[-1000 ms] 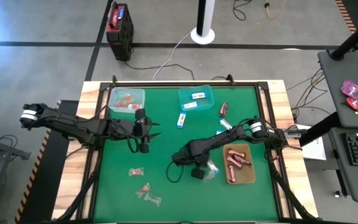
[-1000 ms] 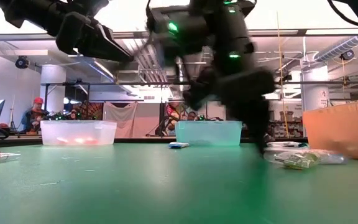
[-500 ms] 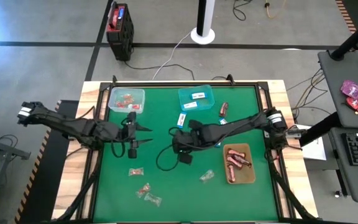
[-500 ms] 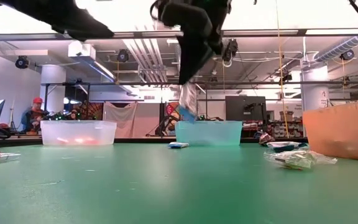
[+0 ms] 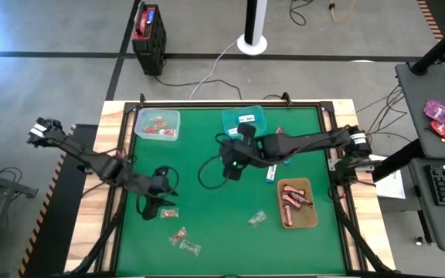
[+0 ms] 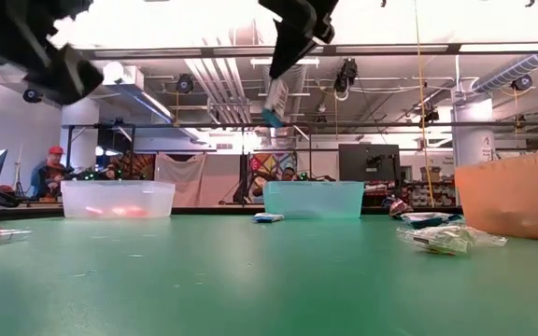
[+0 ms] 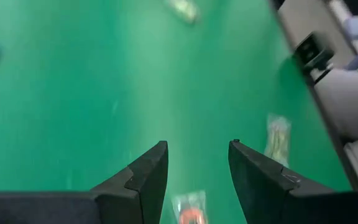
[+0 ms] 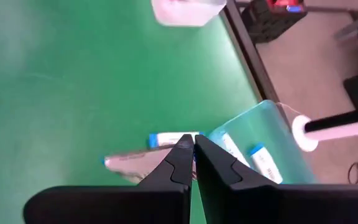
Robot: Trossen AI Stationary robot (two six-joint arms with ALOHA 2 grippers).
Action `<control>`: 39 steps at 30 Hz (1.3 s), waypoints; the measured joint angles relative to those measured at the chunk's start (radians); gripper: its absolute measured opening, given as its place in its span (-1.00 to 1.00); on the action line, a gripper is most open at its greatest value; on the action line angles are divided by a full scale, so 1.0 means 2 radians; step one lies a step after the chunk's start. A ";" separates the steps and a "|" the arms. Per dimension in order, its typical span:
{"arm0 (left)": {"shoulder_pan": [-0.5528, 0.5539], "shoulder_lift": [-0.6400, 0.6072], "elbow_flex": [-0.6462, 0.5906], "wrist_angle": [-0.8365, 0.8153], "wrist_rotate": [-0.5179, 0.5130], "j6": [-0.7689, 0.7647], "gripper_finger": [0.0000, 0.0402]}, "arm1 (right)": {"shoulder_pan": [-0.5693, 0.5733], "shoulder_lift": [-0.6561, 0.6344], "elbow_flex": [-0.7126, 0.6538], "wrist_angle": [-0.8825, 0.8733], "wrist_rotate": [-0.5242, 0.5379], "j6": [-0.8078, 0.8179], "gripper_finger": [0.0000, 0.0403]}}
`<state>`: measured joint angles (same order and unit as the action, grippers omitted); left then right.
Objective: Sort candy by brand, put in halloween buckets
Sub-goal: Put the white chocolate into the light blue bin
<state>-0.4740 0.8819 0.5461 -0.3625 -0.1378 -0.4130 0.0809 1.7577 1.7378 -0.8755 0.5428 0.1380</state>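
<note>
since the earlier frames your right gripper (image 5: 233, 151) has carried its white-and-blue packet (image 6: 275, 101) up from the mat toward the teal bucket (image 5: 255, 118), fingers pinched tight on it, and your left gripper (image 5: 163, 207) has swung down toward the near-left of the table. you can see its fingers (image 7: 146, 176) spread apart above a clear twist with a red sweet (image 7: 191, 210), not touching it. 2 more twists (image 5: 184, 241) lie nearer the front edge, the clear bucket (image 5: 158, 123) holds red sweets, and the amber tray (image 5: 313, 218) holds the dark red-brown bars (image 5: 293, 197).

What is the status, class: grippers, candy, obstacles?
Right gripper shut on white-and-blue packet, near teal bucket. Left gripper open above clear twist. Nothing in the way.
</note>
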 joint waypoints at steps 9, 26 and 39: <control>-0.010 0.052 0.000 0.003 0.000 -0.064 -0.24 | -0.075 -0.034 -0.002 0.000 -0.017 -0.073 -0.96; -0.018 0.075 0.000 0.016 -0.005 -0.103 -0.24 | -0.277 -0.017 -0.067 0.145 -0.118 -0.087 -0.96; -0.018 0.075 0.000 0.016 -0.031 -0.086 -0.24 | -0.313 0.058 -0.070 0.136 -0.132 -0.006 -0.83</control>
<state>-0.5095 1.0309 0.5468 -0.3302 -0.1993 -0.5854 -0.5442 1.8740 1.5978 -0.6032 0.2788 0.1268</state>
